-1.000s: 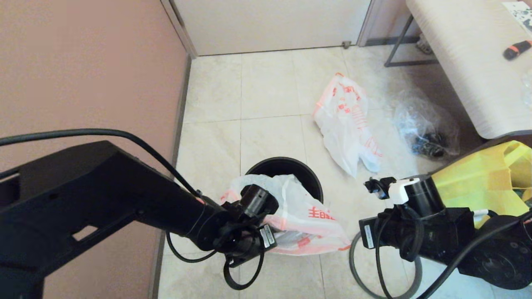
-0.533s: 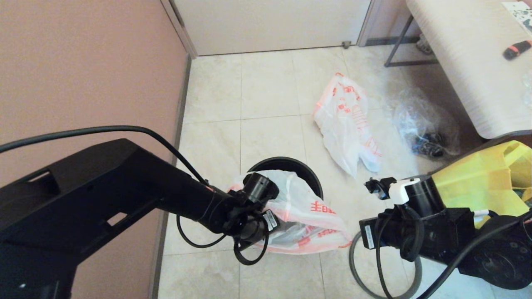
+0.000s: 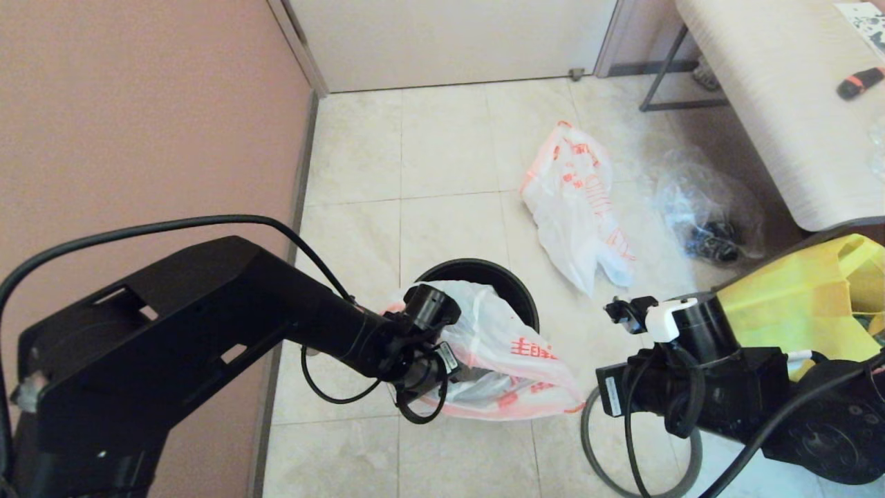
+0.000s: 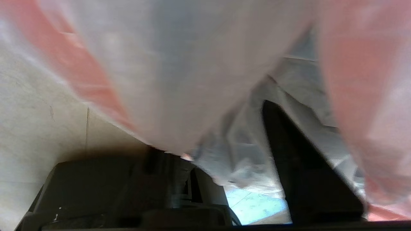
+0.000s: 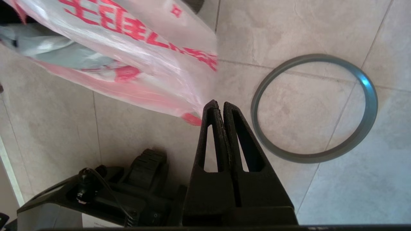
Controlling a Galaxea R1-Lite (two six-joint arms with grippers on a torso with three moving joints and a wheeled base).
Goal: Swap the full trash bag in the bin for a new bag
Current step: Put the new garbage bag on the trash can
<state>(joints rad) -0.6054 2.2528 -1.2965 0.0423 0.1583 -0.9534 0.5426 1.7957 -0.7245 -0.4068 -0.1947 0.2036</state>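
The new bag [image 3: 511, 360], white with orange-red print, hangs from my right gripper, half over the black bin [image 3: 477, 266] and trailing toward its near right side. It drapes over the left wrist view [image 4: 179, 64], and the gripper is half open against it. The bag's lower corner [image 5: 128, 48] floats above the floor tiles. My right gripper [image 5: 218, 104] is shut on the bag's corner, low over the floor beside the grey hoop [image 5: 316, 158], which lies flat on the tiles. Another bag [image 3: 577, 207] lies limp on the floor beyond the bin.
A clear crinkled bag of dark items [image 3: 705, 207] lies right of the limp bag. A yellow fabric bag [image 3: 788, 304] sits by my right arm. A pale bench [image 3: 781, 104] stands at the right, and a wall [image 3: 138, 104] runs along the left.
My left arm has reached further forward and right, moving a little down and toward the bin. The right arm has not moved.
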